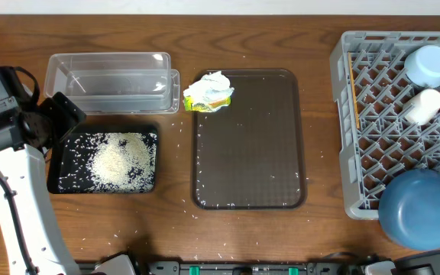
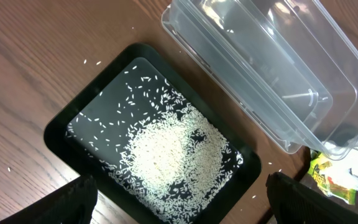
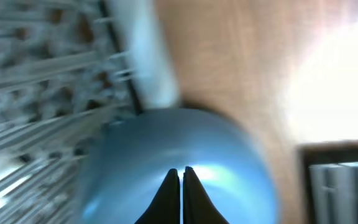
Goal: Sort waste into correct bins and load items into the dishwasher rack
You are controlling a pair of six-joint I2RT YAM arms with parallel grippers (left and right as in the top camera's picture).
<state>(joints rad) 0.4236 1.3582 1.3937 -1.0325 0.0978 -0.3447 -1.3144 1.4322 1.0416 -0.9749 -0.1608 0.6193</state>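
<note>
We see our left gripper spread above black tray, rice heaped inside, right gripper pressed together over blue bowl

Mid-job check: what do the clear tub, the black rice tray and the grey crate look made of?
Clear rectangular tub: glossy transparent plastic, the wooden table shows through. Shallow black tray: probably plastic, smooth, slight sheen at the rim. Grey lattice crate: matte moulded plastic, by its pegs.
</note>
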